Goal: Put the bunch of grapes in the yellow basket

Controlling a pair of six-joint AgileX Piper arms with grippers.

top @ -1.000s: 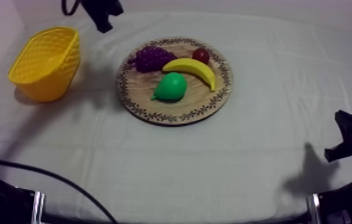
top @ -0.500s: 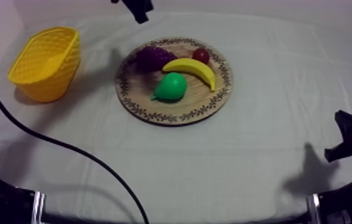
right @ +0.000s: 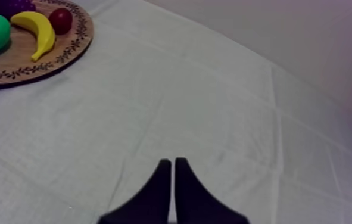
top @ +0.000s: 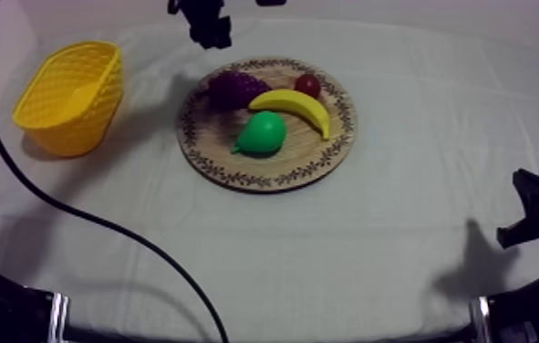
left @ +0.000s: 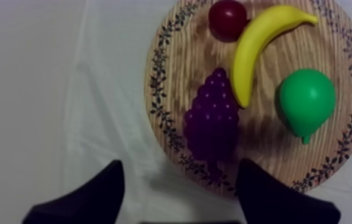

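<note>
A: Basket position?
B: Yellow basket (top: 70, 96) at table left, well apart from the wooden board (top: 236, 175).
A: Left gripper?
B: Left gripper (left: 179, 176) spread wide, holding nothing, over the board's edge. Bunch of grapes (left: 212, 122) lies on the board just beyond the fingertips, touching the banana (left: 255, 47).
A: Right?
B: Right gripper (right: 173, 165) pinched together on nothing, over bare cloth.

Cloth-covered table (top: 373, 237): wooden board (top: 302, 153), yellow basket (top: 81, 117) near it
</note>
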